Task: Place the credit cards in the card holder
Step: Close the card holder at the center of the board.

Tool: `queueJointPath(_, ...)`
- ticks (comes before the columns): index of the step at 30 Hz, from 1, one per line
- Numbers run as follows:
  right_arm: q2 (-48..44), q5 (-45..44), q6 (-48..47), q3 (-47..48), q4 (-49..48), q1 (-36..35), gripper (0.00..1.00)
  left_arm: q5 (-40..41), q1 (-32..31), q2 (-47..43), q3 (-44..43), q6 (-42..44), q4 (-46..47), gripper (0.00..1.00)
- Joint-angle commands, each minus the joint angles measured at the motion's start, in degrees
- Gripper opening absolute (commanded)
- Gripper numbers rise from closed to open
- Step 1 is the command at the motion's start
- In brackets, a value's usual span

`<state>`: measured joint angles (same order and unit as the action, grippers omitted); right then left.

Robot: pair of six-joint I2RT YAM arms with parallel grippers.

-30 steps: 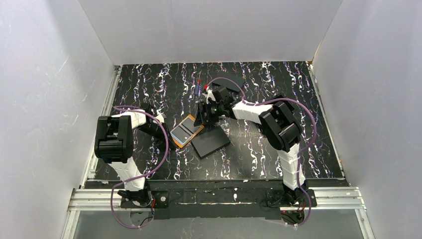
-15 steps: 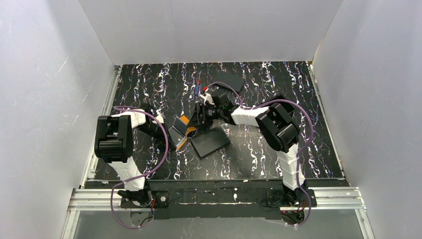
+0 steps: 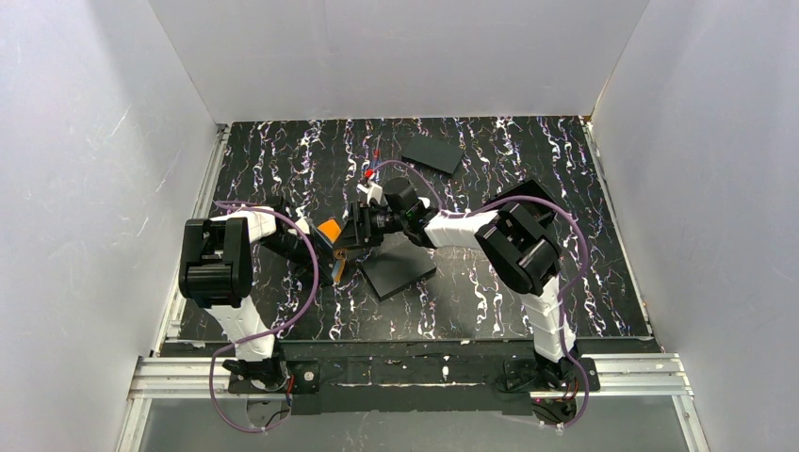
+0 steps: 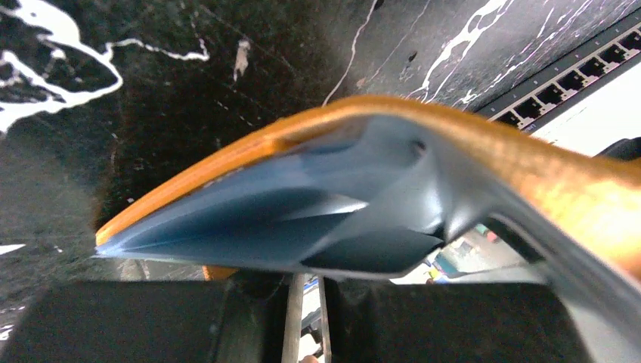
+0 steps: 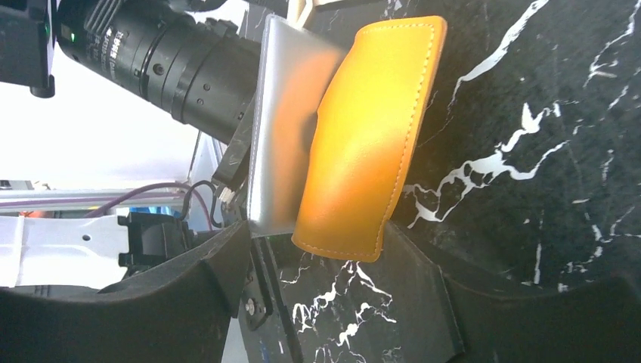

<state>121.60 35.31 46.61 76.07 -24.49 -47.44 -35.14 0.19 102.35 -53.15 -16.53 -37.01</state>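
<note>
Two robot arms reach from the near edge of a black, white-veined table [image 3: 283, 160]. A flat black rectangle [image 3: 400, 270] lies nearest on it; whether it is a card cannot be told.

Just beyond, between the arms, an orange card holder [image 5: 370, 128] stands on edge, half open, showing pale blue-grey pockets. The left gripper [image 4: 306, 310] has its jaws drawn narrow on the holder's lower edge. The right gripper [image 5: 325, 257] faces the orange outer flap with jaws wide, gripping nothing.

The holder looks light and soft: its flaps curve under their own weight, so it would likely fold or sag if pushed. The smooth lining may slip. A firm pinch on the stitched border near the fold seems the safest hold, leaving the pocket mouths free.

Farther back lies another black rectangle [image 3: 432, 153], well apart.
</note>
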Motion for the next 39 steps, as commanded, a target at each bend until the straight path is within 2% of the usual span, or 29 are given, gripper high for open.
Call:
queueJointPath(1,-5.36,1.99,0.12,-1.45,-2.93,-2.53,0.72,1.37,-0.45,-1.28,-0.37,0.41,1.60,0.09)
queueJointPath(4,-7.52,0.39,-1.87,-3.08,-3.01,-2.57,0.73,1.39,-0.45,-1.18,-0.38,0.45,1.59,0.09)
queueJointPath(12,-6.78,3.14,2.28,-4.46,-16.55,-3.47,0.74,1.39,-0.54,-0.96,-0.51,0.45,1.59,0.09)
queueJointPath(14,-6.12,3.29,3.12,-4.40,-17.21,-3.70,0.74,1.57,-0.54,-1.14,-0.38,0.43,1.59,0.09)
queueJointPath(18,-8.27,1.56,0.97,-6.86,-13.10,-0.99,0.74,1.96,-0.54,-1.97,0.03,0.60,1.43,0.09)
queueJointPath(20,-9.65,-0.32,-1.44,-7.29,-7.12,1.27,0.74,2.15,-0.54,-2.22,0.23,0.54,1.42,0.09)
queueJointPath(23,-11.90,-10.59,-4.07,-6.03,7.78,2.62,0.75,1.95,-0.54,-1.97,0.05,0.49,1.43,0.09)
queueJointPath(24,-12.75,-13.52,-2.61,-7.45,8.93,2.58,0.76,1.73,-0.54,-1.75,-0.14,0.49,1.42,0.09)
queueJointPath(29,-13.64,-19.93,8.19,-16.06,-1.72,2.60,0.77,1.47,-0.54,-1.27,-0.38,0.45,1.59,0.09)
queueJointPath(39,-4.01,-17.18,14.21,-12.15,-10.86,3.19,0.77,0.85,-0.54,-1.88,-0.20,0.52,1.76,0.09)
